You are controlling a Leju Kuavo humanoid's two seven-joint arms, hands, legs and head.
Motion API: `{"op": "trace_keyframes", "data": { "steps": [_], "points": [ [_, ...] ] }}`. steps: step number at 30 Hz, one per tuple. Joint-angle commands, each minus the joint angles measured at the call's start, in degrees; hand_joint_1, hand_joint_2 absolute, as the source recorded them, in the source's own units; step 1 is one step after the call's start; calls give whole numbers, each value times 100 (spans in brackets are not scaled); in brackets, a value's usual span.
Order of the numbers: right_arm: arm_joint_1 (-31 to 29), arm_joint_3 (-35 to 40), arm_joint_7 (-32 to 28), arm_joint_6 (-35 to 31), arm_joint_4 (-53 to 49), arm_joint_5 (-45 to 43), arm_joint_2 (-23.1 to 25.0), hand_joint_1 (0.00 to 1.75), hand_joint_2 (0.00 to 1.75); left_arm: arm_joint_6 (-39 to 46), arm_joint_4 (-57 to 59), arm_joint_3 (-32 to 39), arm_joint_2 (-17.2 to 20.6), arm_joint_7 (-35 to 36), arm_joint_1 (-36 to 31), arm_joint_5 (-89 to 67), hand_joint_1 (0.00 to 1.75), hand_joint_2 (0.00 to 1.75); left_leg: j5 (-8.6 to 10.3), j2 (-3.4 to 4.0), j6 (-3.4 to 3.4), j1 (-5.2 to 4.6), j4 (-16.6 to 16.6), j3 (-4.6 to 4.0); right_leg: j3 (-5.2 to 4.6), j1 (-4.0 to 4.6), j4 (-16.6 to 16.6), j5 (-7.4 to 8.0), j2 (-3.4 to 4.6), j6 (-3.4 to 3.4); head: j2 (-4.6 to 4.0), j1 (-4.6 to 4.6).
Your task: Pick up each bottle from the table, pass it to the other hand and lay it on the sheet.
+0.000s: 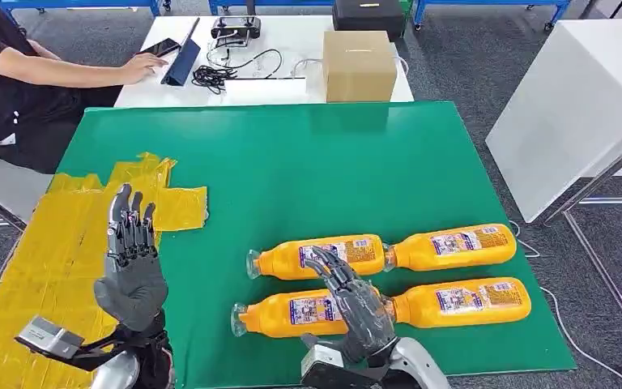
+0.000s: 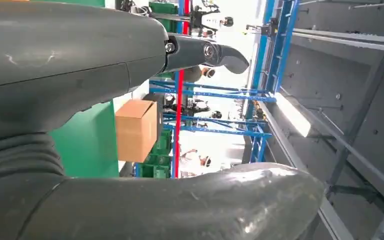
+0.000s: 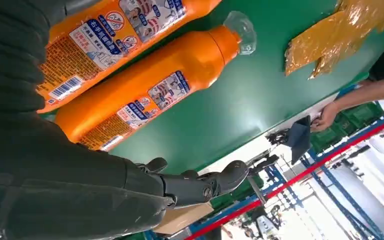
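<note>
Grey fingers (image 1: 334,267) of my right hand (image 1: 355,304) spread apart, holding nothing, hovering over the near-left bottle (image 1: 291,312) and reaching toward the far-left bottle (image 1: 316,257); from the head view I can't tell if they touch either one. Right wrist view shows fingers (image 3: 200,184) extended and free above the green, both left bottles lying just beside the palm. My left hand (image 1: 132,259) raised upright, palm open, fingers (image 1: 129,223) straight and apart, nothing in it, sitting over the edge where the yellow sheet (image 1: 57,251) meets the green table (image 1: 308,162). Left wrist view has the thumb and a dark finger (image 2: 205,52) wide apart with nothing between.

Four orange bottles lie flat on the table in two rows, clear caps pointing left: far-right bottle (image 1: 453,247) butts end to end against the far-left one, near-right bottle (image 1: 463,301) same with the near-left. All four well apart from the sheet. Sheet is crinkled, covers the table's left side.

Beyond the green: white table (image 1: 291,44) with a cardboard box (image 1: 359,65), black cables (image 1: 219,74), a tablet (image 1: 180,61). A person's hand (image 1: 139,69) rests by the tablet
</note>
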Motion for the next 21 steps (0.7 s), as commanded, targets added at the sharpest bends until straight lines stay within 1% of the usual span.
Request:
{"op": "trace_keyframes", "data": {
  "steps": [1, 3, 7, 11, 16, 17, 18, 20, 21],
  "points": [
    [-195, 130, 27, 30, 268, -9, -95, 0, 175, -10, 303, 98, -13, 31, -99, 5, 0, 0, -3, 9, -7, 4, -7, 14, 14, 3, -10, 1, 7, -2, 0, 0],
    [-195, 130, 27, 30, 268, -9, -95, 0, 175, -10, 303, 98, -13, 31, -99, 5, 0, 0, -4, 11, -8, 5, -7, 18, 18, 5, -12, 0, 7, -2, 0, 0],
    [-193, 229, 334, 333, 225, -28, -292, 0, 175, -8, 345, 164, -49, 74, -125, 4, 0, 0, -2, 5, -4, 2, -6, 11, 11, 2, -7, 0, 3, -2, 0, 0],
    [-138, 207, 807, 387, 278, 312, -395, 0, 175, -19, 316, 212, -64, 134, -113, -9, 0, 0, -3, 5, -7, 4, -8, 18, 20, 4, -12, 0, 2, -2, 0, 0],
    [-270, 214, 1306, 487, 548, 719, -394, 0, 175, -39, 301, 250, -93, 224, -117, -25, 0, 0, -2, 7, -6, 5, -7, 15, 15, 5, -11, 1, 5, -2, 0, 0],
    [-694, 605, 2045, 1719, 873, 724, -586, 0, 175, -105, 327, 199, -73, 313, -252, 59, 0, 0, -3, 10, -8, 6, -8, 19, 20, 6, -14, 1, 7, -3, 0, 0],
    [-877, 618, 1923, 1663, 1309, 598, -509, 0, 175, -61, 341, 172, -82, 416, -366, 58, 0, 0, -2, 10, -7, 4, -7, 15, 15, 4, -11, 2, 7, -2, 0, 0],
    [-1023, 694, 1896, 1669, 1569, 600, -498, 0, 175, -27, 335, 160, -93, 498, -441, 112, 0, 0, 0, 24, -7, 8, -8, 16, 14, 7, -14, 10, 21, -2, 0, 0],
    [-996, 701, 1864, 1650, 1607, 592, -559, 0, 175, -18, 363, 166, -83, 508, -422, 133, 0, 0, 1, 21, -6, 7, -8, 16, 14, 7, -13, 9, 17, -2, 0, -2]
  ]
}}
